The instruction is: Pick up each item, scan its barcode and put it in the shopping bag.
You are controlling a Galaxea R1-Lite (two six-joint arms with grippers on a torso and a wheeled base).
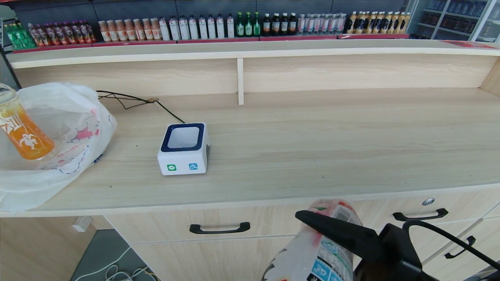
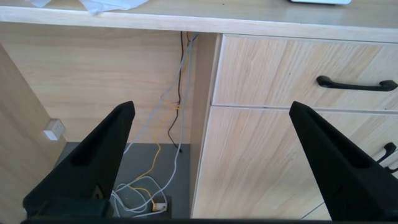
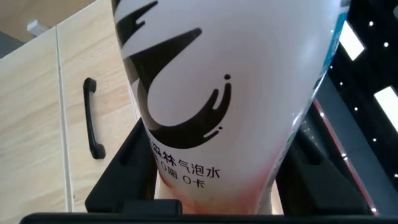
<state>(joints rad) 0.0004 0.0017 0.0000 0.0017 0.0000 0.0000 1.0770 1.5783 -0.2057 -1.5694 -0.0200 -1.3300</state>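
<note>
Bottle (image 1: 304,253), white and pink, clamped in the right pincer (image 3: 214,186), above counter (image 1: 332,148) height, in front of the drawers (image 1: 164,226). Left pincer (image 2: 211,106) spread wide, low by the cabinet. Scanner (image 1: 183,149) on counter near shopping bag (image 1: 78,117).

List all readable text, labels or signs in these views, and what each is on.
"气泡水": on the white drink bottle, right wrist view.
"0脂 0卡": same bottle, on the line below.
Back label of that bottle, head view: too small to read.
Scanner: one green and one blue icon, no legible words.
Orange drink bottle, shopping bag, shelf bottles: print blurred or too small.
</note>
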